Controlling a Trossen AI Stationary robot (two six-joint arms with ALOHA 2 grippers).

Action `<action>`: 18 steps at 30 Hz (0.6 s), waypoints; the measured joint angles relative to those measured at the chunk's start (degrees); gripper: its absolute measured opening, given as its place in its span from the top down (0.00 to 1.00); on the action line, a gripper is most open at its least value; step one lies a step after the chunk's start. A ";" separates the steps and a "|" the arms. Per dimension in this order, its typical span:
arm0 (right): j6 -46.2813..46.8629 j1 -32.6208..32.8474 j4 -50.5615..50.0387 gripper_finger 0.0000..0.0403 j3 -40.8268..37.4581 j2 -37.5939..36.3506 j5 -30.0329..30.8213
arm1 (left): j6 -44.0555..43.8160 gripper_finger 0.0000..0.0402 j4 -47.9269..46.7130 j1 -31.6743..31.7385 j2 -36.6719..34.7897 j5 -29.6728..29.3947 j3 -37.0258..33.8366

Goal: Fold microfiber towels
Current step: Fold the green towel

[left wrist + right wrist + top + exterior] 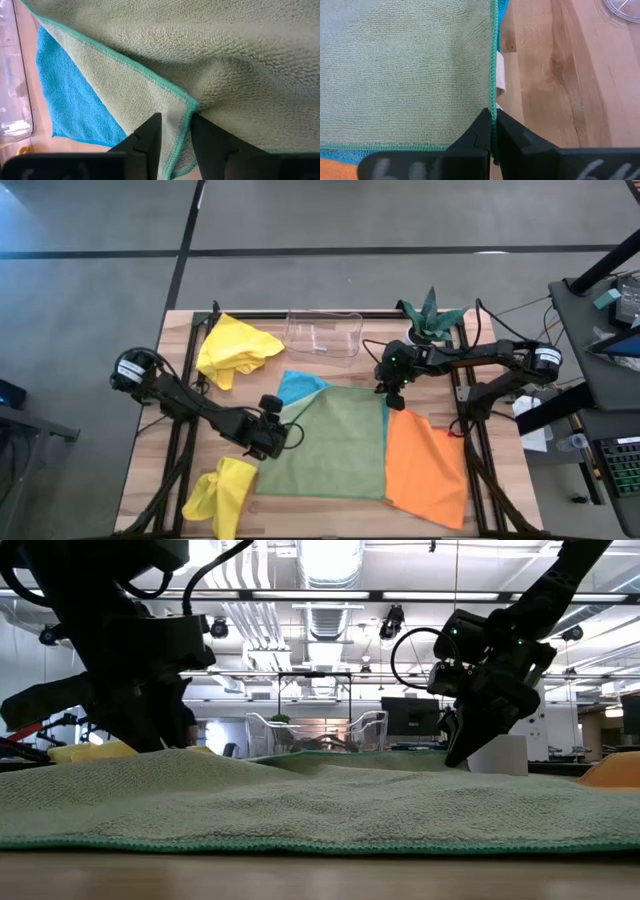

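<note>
**Now only the right gripper pinches the green towel's edge**

Underneath is a pale wooden table on a grey floor, and past it an open workshop with ceiling ducts, strip lights and desks.

Five towels lie on it. Two are yellow: one crumpled at the far left, one bunched at the near left corner. One green towel is spread flat in the middle. One blue towel lies under its far left corner, mostly covered. One orange towel lies flat to the right, its left edge tucked under the green.

One clear tray stands at the far edge, and one small plant at the far right.

Two arms work. The left gripper is at the green towel's left edge, fingers slightly apart with the stitched hem loose between them. The right gripper is at its far right corner, fingers pressed together on the hem.
</note>
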 joint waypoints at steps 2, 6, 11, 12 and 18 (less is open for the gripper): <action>0.00 0.00 -0.02 0.98 0.00 0.00 0.00 | 0.00 0.76 -0.02 0.04 -0.22 -0.02 0.00; 0.00 0.00 0.00 0.98 0.00 0.00 0.00 | -0.24 0.76 -0.11 0.11 -1.48 -0.02 0.00; -0.02 0.00 0.00 0.98 0.00 0.00 0.00 | -0.35 0.75 0.22 0.15 -3.88 -0.28 -0.07; 0.00 0.00 0.00 0.98 0.00 -0.02 0.00 | -0.36 0.75 0.28 0.17 -4.05 -0.34 -0.07; -0.02 0.00 0.00 0.98 0.00 0.00 0.01 | -0.47 0.75 2.18 0.33 -3.26 -0.48 -0.46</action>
